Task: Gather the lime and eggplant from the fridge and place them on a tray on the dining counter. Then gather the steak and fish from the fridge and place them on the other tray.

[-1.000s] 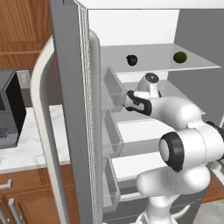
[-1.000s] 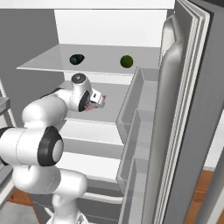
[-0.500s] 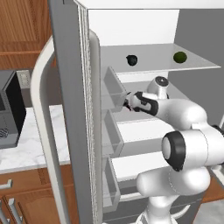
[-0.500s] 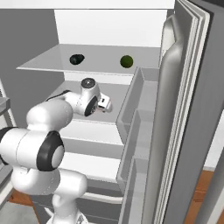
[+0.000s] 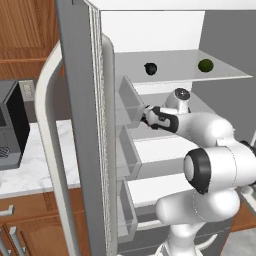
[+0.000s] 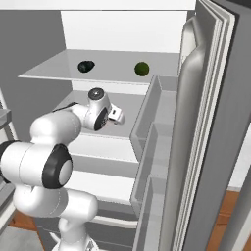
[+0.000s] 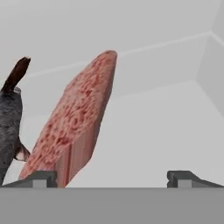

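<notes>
The two-finger gripper (image 7: 112, 177) stood with its jaws spread as wide as they go, and nothing lay between the two small dark fingertips (image 7: 186, 177), so it held nothing. In the hand view a marbled red-and-pink slab of steak (image 7: 74, 127) lay on the white shelf just ahead of one fingertip, slanting away from the camera; whether that fingertip touched it could not be told. Beside the steak, at the edge of that view, was a dark grey fish (image 7: 9, 118) with a brownish tail fin.

From the base cameras, the white arm reached into the open tall grey French-door fridge (image 5: 80, 125), its hand (image 6: 115, 113) over the middle shelf, below the top one. On the top shelf sat the small dark purple-black eggplant (image 5: 150, 68) and, well apart from it along the same shelf, the small round green lime (image 5: 205, 65). Both doors stood open, with grey bins on their inner sides and a long white curved handle (image 5: 47, 150) on the one in the left base view. Beyond that door was a white marble wall counter (image 5: 30, 165) over wooden cabinets, with a dark appliance (image 5: 10, 125) on it.
</notes>
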